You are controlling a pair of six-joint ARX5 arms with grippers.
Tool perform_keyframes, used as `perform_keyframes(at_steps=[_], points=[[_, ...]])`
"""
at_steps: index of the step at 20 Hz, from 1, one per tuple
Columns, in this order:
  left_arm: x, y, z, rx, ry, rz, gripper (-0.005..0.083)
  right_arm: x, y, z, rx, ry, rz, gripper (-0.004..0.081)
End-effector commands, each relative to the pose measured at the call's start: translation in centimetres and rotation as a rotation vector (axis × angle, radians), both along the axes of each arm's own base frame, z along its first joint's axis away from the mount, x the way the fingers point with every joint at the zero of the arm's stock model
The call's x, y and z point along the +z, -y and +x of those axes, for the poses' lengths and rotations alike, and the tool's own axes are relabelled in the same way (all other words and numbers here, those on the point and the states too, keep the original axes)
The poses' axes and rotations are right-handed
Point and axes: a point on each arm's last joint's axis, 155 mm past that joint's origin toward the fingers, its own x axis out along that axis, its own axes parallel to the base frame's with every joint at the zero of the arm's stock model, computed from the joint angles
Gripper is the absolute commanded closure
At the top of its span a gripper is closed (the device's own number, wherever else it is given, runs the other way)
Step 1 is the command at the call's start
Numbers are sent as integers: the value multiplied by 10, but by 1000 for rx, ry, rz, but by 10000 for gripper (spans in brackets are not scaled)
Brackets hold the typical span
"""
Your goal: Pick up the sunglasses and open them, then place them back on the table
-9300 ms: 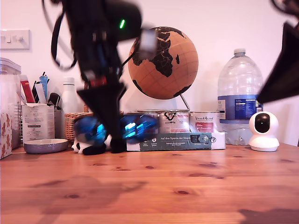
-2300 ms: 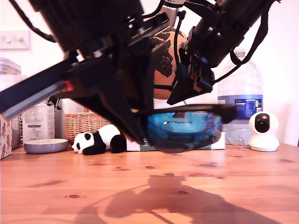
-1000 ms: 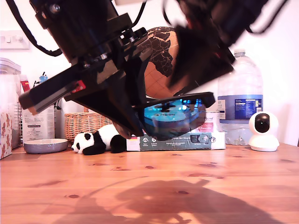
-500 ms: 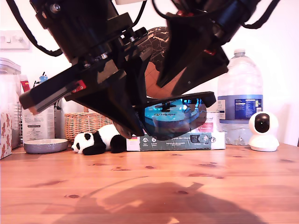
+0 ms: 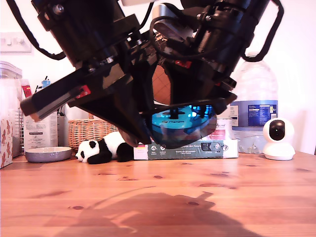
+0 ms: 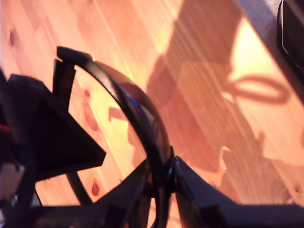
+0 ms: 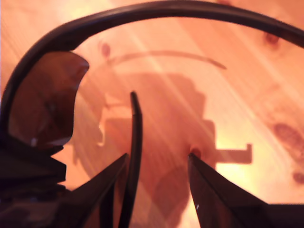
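The sunglasses (image 5: 183,126) are hanging in the air above the table (image 5: 158,197), in front of the cork globe (image 5: 165,81) and above the flat box (image 5: 185,148) that lies below it.

The first gripper (image 6: 161,183) is pinching the frame at the top edge of a lens, its jaws clenched on it. The second gripper (image 7: 156,164) is straddling one slim arm of the sunglasses, with one finger touching it and the other well apart, so its jaws are spread and are not clamping anything yet.

The pickup looks done. The opening appears to be about half done, with one arm already out, while the other seems to be lying close to the lenses. Swinging the second arm out and setting the pair back on the table are still to do.
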Motion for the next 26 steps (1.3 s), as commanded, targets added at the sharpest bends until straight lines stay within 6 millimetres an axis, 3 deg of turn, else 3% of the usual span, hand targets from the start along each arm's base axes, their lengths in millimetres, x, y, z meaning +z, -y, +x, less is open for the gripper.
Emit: perform_keyframes(at_steps=[1,12,26], points=[[2,1,-1,-2,-1,-14,792,-3,-2,4,-9,27,-1,419],[-2,-3,-4,0,-14,7,792,-1,46,52,-227,159,-133,419],[-2,-10,6,34,-4,12,792,-2,98,79,-422,152,-170,419]])
